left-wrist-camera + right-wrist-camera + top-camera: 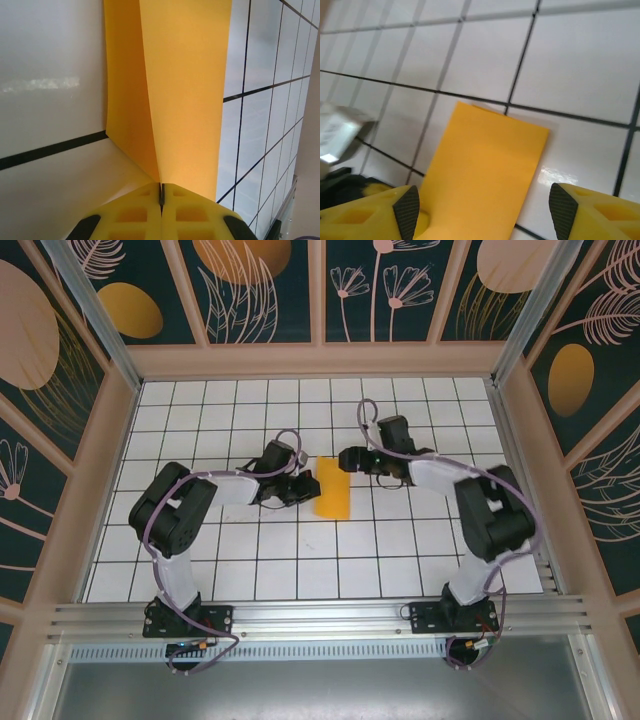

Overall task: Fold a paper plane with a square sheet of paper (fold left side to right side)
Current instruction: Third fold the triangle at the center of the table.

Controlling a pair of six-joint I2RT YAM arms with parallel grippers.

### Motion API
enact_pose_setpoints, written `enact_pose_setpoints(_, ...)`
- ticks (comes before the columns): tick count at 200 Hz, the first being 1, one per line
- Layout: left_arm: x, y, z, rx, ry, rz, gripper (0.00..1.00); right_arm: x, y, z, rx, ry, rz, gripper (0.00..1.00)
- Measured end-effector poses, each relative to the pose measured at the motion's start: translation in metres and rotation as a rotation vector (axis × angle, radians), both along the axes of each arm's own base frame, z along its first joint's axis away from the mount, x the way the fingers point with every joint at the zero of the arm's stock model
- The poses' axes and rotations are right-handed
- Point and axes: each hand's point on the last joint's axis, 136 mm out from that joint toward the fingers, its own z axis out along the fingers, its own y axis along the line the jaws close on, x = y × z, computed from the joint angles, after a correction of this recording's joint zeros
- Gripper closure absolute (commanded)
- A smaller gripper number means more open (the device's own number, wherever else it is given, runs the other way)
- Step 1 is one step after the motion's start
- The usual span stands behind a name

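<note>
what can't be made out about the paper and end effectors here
Left wrist: sheet of paper, far end cut by the top edge; pinched edge hidden inside the shut left end effector.
Right wrist: near end cut by the bottom edge; grey shape at left too blurred to name.
Top external: creases too small to see.

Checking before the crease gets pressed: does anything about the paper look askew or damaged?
The paper isn't lying flat: from the shut left gripper pinching it, it spreads into two angled faces, one shaded. No tears or crumpling visible.
</note>
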Motion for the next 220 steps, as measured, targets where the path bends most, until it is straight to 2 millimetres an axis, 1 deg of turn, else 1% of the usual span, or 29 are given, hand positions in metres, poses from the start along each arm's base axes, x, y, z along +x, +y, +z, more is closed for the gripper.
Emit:
enact_pose_setpoints(11, -0.002, 0.001, -0.001, -0.002, 0.013, 0.009, 0.99, -0.014, -0.001, 0.018, -0.005, -0.092, 0.012, 0.26)
enact_pose_setpoints(18, -0.003, 0.002, -0.002, -0.002, 0.02, 0.015, 0.99, -0.026, 0.002, 0.024, -0.01, -0.138, 0.025, 0.26)
enact_pose_setpoints(28, -0.004, 0.002, -0.002, -0.004, 0.027, 0.02, 0.99, -0.046, 0.009, 0.027, -0.022, -0.187, 0.058, 0.25)
enact_pose_setpoints(33, -0.005, 0.002, -0.002, -0.005, 0.031, 0.024, 0.99, -0.056, 0.012, 0.026, -0.033, -0.208, 0.075, 0.23)
enact_pose_setpoints(41, -0.005, 0.002, -0.002, -0.006, 0.036, 0.026, 0.99, -0.075, 0.019, 0.021, -0.055, -0.236, 0.111, 0.21)
enact_pose_setpoints(52, -0.005, 0.002, -0.002, -0.007, 0.04, 0.031, 0.99, -0.103, 0.029, 0.007, -0.099, -0.256, 0.164, 0.19)
enact_pose_setpoints(61, -0.005, 0.002, -0.002, -0.009, 0.042, 0.033, 0.99, -0.123, 0.035, -0.004, -0.148, -0.276, 0.205, 0.17)
enact_pose_setpoints(73, -0.006, 0.002, 0.0, -0.012, 0.043, 0.035, 0.99, -0.143, 0.044, -0.016, -0.211, -0.303, 0.247, 0.16)
enact_pose_setpoints(87, -0.005, 0.002, 0.002, -0.017, 0.041, 0.035, 1.0, -0.158, 0.051, -0.024, -0.286, -0.343, 0.281, 0.16)
enact_pose_setpoints(98, -0.005, 0.002, 0.005, -0.021, 0.036, 0.036, 1.0, -0.163, 0.055, -0.031, -0.337, -0.371, 0.291, 0.16)
enact_pose_setpoints(113, -0.005, 0.001, 0.009, -0.027, 0.031, 0.037, 1.0, -0.165, 0.057, -0.046, -0.425, -0.387, 0.301, 0.16)
enact_pose_setpoints(131, -0.004, 0.001, 0.011, -0.03, 0.028, 0.039, 1.0, -0.161, 0.06, -0.065, -0.53, -0.399, 0.313, 0.16)
enact_pose_setpoints(147, -0.004, 0.001, 0.012, -0.032, 0.026, 0.039, 1.0, -0.155, 0.064, -0.075, -0.592, -0.412, 0.32, 0.16)
enact_pose_setpoints(160, -0.004, 0.001, 0.012, -0.032, 0.026, 0.039, 1.0, -0.148, 0.07, -0.078, -0.623, -0.431, 0.317, 0.16)
enact_pose_setpoints(185, -0.004, 0.001, 0.012, -0.032, 0.026, 0.039, 1.0, -0.135, 0.081, -0.074, -0.649, -0.483, 0.297, 0.17)
enact_pose_setpoints(220, -0.004, 0.0, 0.012, -0.032, 0.026, 0.038, 1.0, -0.126, 0.088, -0.07, -0.673, -0.524, 0.285, 0.37)
